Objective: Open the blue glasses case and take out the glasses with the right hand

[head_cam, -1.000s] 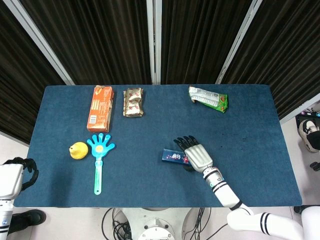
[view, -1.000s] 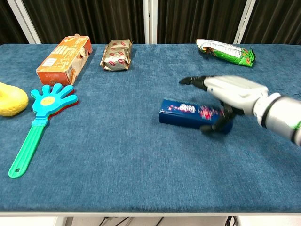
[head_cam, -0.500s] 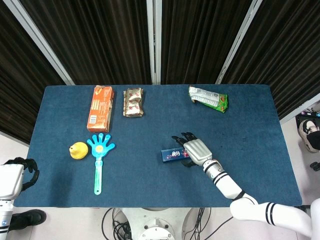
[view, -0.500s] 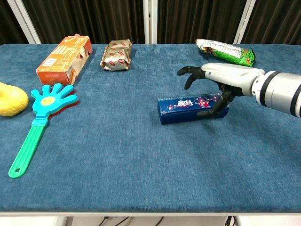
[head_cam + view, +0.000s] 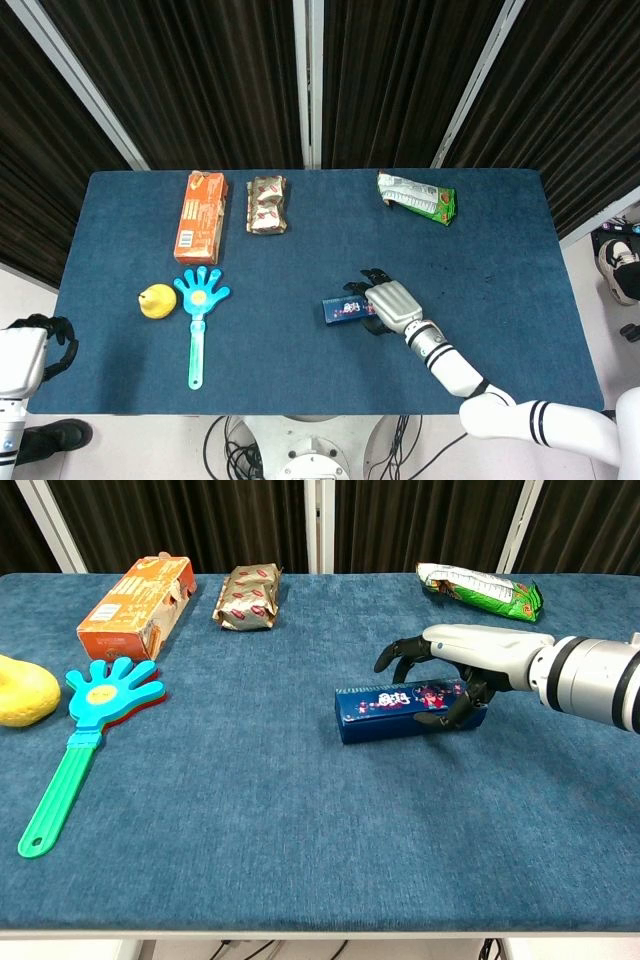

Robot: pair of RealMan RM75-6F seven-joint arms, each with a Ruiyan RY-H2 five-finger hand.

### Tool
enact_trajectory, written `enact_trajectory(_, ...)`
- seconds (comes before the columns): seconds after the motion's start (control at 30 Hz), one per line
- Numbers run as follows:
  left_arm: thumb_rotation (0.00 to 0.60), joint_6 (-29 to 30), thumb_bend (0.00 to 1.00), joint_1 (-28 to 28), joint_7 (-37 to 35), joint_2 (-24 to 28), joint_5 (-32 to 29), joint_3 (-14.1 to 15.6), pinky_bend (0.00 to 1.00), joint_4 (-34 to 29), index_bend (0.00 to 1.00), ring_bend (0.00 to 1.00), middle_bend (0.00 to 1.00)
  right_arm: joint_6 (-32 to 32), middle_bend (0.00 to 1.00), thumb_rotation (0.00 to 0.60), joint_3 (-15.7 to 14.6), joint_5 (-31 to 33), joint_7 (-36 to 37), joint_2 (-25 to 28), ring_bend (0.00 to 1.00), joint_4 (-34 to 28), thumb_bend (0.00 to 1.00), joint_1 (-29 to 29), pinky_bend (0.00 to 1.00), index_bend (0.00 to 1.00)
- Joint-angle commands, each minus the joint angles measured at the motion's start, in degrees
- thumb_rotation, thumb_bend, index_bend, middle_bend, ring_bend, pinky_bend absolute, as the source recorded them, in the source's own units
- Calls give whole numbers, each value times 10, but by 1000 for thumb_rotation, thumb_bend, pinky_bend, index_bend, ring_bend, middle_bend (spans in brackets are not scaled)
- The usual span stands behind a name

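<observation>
Here the right hand (image 5: 455, 665) is closing around the closed blue glasses case (image 5: 400, 711); the left hand (image 5: 45, 340) hangs off-table, fingers curled on nothing.

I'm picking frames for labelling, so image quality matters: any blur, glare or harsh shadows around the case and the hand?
Head view: even light, sharp, the blue glasses case small. Chest view: crisp, no glare; the right hand casts only a soft shadow on the case's right end; slight wide-angle bowing at the table edges.
</observation>
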Motion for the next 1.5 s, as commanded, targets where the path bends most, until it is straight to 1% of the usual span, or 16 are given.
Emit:
enact_trajectory(0.03,600,0,380,0,0,0,0,0,524,0,605,438,608,0,271,600,-2,3,4,1,29,0,390,3,0,202)
enact_trajectory(0.27,600,-1,380,0,0,0,-1,0,523,0,606,438,608,1,283,600,-10,11,9,2,33,4,438,11,0,231)
enact_trajectory(0.5,600,0,380,0,-1,0,-1,0,523,0,606,438,608,5,333,600,-17,15,8,-2,81,10,485,19,0,300)
enact_trajectory(0.57,600,-1,380,0,-2,0,-1,0,523,0,605,439,608,7,352,600,-17,19,6,-3,98,12,513,22,0,326)
enact_trajectory(0.63,600,-1,380,0,-3,0,-1,0,524,0,605,438,608,8,375,600,-17,24,2,-4,123,17,567,25,0,355)
enact_trajectory(0.77,600,-1,380,0,-4,0,0,0,523,0,606,438,608,7,408,600,-10,44,-8,-10,159,35,669,38,2,396)
enact_trajectory(0.87,600,-1,380,-1,-4,0,-1,0,523,0,605,439,608,-2,416,600,-3,64,-13,-13,170,45,715,51,8,405)
enact_trajectory(0.93,600,-1,380,-1,-4,0,-1,0,523,0,606,439,608,-6,409,600,2,78,-18,-17,170,53,721,60,9,409)
enact_trajectory(0.97,600,-1,380,-1,-4,1,-1,-1,523,0,606,439,608,-9,397,600,5,87,-21,-21,168,59,707,67,10,406)
enact_trajectory(1.03,600,-2,380,-1,-4,1,-1,-1,523,0,606,439,608,-15,364,600,10,102,-25,-27,158,69,667,77,6,377)
enact_trajectory(1.13,600,-2,380,-1,-5,0,-1,-1,524,0,606,438,608,-27,280,600,13,133,-38,-37,91,88,603,97,0,244)
enact_trajectory(1.23,600,-2,380,-1,-6,1,-1,-1,523,0,606,438,608,-33,197,600,15,161,-50,-48,13,105,563,114,0,105)
enact_trajectory(1.37,600,-3,380,-1,-8,2,-1,-1,523,0,605,438,608,-32,131,600,17,176,-50,-60,0,122,544,127,0,21)
enact_trajectory(1.5,600,-4,380,-2,-10,2,-1,0,523,0,605,438,608,-27,103,600,20,179,-46,-71,0,144,543,135,0,0)
